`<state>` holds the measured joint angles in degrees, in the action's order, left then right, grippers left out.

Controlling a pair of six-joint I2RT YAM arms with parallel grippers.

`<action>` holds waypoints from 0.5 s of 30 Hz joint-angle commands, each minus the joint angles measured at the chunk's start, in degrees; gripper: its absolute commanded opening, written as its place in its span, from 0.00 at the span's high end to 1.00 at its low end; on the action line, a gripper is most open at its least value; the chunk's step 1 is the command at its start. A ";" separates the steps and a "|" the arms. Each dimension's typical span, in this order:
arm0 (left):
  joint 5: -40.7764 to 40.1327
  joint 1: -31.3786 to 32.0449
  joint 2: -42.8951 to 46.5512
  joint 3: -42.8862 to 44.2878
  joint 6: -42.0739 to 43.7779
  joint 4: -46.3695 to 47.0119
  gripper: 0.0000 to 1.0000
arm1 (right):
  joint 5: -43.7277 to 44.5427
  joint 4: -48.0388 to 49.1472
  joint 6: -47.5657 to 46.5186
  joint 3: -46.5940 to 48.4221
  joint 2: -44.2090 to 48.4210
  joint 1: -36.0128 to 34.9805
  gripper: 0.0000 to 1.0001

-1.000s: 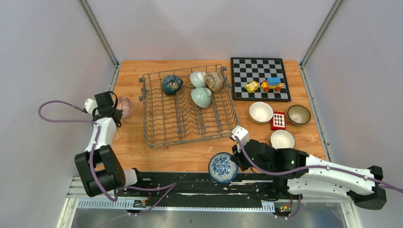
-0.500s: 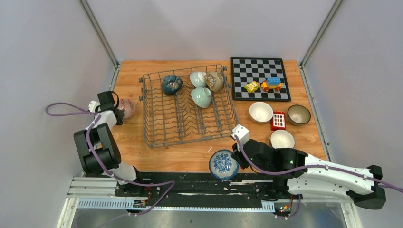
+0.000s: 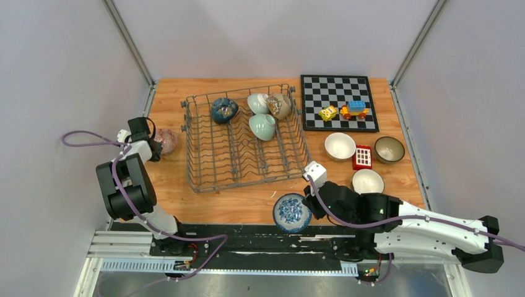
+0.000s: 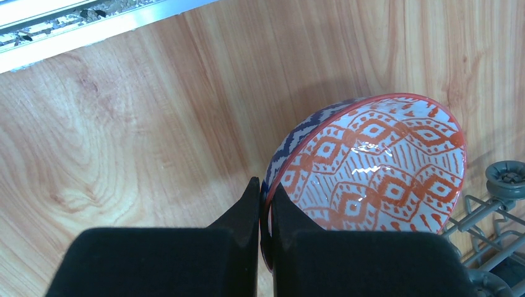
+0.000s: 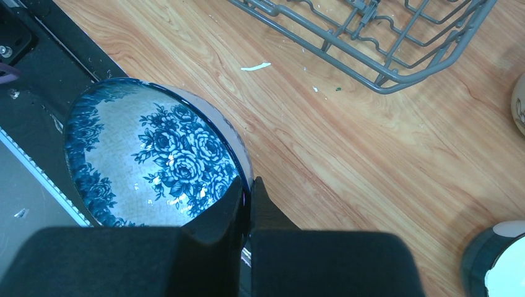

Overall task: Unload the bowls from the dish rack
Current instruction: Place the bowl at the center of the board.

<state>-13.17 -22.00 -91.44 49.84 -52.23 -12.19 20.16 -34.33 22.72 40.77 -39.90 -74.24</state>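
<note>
Plain grey walls all round, and a wooden counter [image 3: 247,201] fills the middle of the overhead view. Centre frame sits the dish rack [image 3: 235,184], a big grey wire basket. Four bowls are in it, all bunched along its far end. A dark teal bowl [image 3: 223,109] is toward the upper left. A pale bowl [image 3: 257,102] and a beige-brown bowl [image 3: 280,106] lean together at the upper right, and a pale green bowl [image 3: 262,126] is tipped on edge just below that pair.

Over at the left of the frame, the left arm [image 3: 127,185] reaches up beside the rack. Its jaws are clenched on the rim of a red-patterned bowl [image 4: 371,161]. The wrist view shows that rim pinched between the two black fingers, with the bowl tilted just beside the rack's corner post [image 4: 507,176]. Whether it touches the wood, I can't tell.

Bottom centre now: the right arm [image 3: 396,219] has its jaws clamped on the rim of a blue-and-white rose bowl [image 5: 155,154]. This bowl is tipped up with its inside facing the overhead camera. It hangs at the near edge of the counter, partly over the black base rail, well clear of the rack.

On the right side, three bowls sit upright on the wood: a cream bowl [image 3: 340,146], a brown-rimmed bowl [image 3: 389,149] and a white bowl [image 3: 368,181]. A red toy block [image 3: 361,157] lies between them. At the upper right lies a chessboard [image 3: 338,93] carrying small toy vehicles [image 3: 354,109].
</note>
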 commanded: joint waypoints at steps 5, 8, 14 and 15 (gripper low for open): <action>-0.79 -0.35 -2.25 3.90 2.48 0.31 0.98 | 1.92 1.29 1.42 1.16 2.42 -0.36 1.00; -1.06 -0.50 -2.40 3.71 2.71 0.16 0.97 | 2.32 1.04 1.43 0.98 2.62 -0.32 1.00; -0.39 -0.50 -1.37 3.43 3.90 -0.11 0.63 | 2.76 0.40 1.52 0.88 3.22 -0.34 1.00; -0.37 -0.49 -1.11 3.44 4.04 -0.34 0.58 | 2.84 0.40 1.49 0.92 3.31 -0.38 1.00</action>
<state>-13.15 -22.04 -93.38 52.23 -49.23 -12.69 21.21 -34.54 23.00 40.77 -37.98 -74.24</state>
